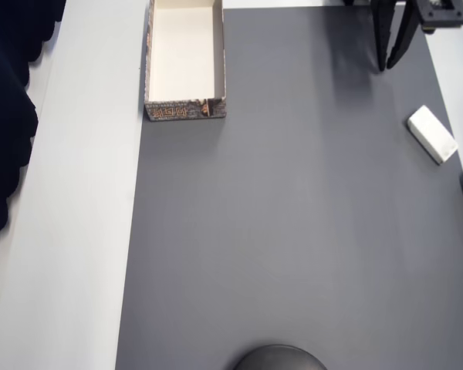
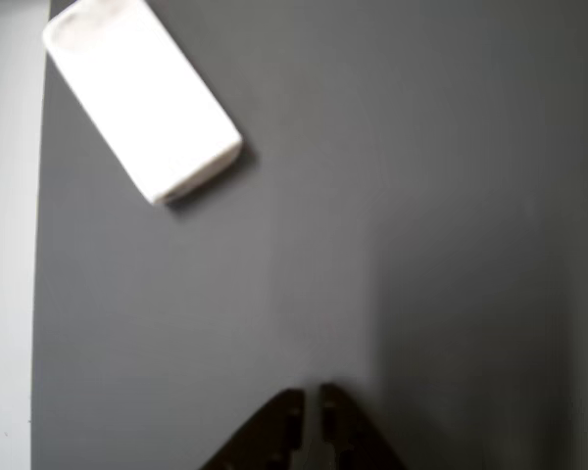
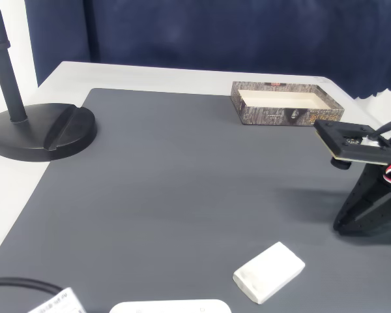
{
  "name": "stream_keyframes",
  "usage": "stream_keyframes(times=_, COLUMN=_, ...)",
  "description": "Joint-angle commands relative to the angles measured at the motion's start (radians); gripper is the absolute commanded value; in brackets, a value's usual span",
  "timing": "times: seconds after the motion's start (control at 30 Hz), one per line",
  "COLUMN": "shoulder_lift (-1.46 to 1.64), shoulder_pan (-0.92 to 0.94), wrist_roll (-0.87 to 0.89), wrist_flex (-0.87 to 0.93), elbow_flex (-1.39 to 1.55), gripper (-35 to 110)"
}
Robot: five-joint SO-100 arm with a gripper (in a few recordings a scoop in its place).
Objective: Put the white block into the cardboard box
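The white block (image 1: 432,134) lies flat on the grey mat near its right edge in the overhead view, at the upper left in the wrist view (image 2: 142,98) and near the front in the fixed view (image 3: 269,272). The cardboard box (image 1: 148,54), cream inside with brown patterned walls, sits at the mat's top left corner, far from the block; the fixed view has the box (image 3: 283,117) at the back. My gripper (image 1: 387,65) (image 2: 312,403) (image 3: 353,225) hangs shut and empty, tips just above the mat, short of the block and apart from it.
A black round stand base (image 3: 39,134) sits on the mat's left side in the fixed view and at the bottom edge overhead (image 1: 280,359). A flat white object (image 3: 166,306) lies at the front edge. White tabletop (image 1: 77,231) borders the mat; a dark blue curtain (image 3: 215,32) hangs behind.
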Motion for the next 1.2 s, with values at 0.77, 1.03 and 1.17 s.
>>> stream_keyframes(times=0.77, shoulder_lift=-0.982, shoulder_pan=-0.063, wrist_roll=0.114, wrist_flex=-0.209, elbow_flex=-0.681, gripper=-2)
stream_keyframes(times=1.03, shoulder_lift=-1.233, shoulder_pan=-0.137, wrist_roll=0.114, wrist_flex=-0.339, elbow_flex=-0.844, gripper=-2)
stream_keyframes(times=1.17, shoulder_lift=-1.374, shoulder_pan=-0.144, wrist_roll=0.123, wrist_flex=-0.268, elbow_flex=-0.994, gripper=-2)
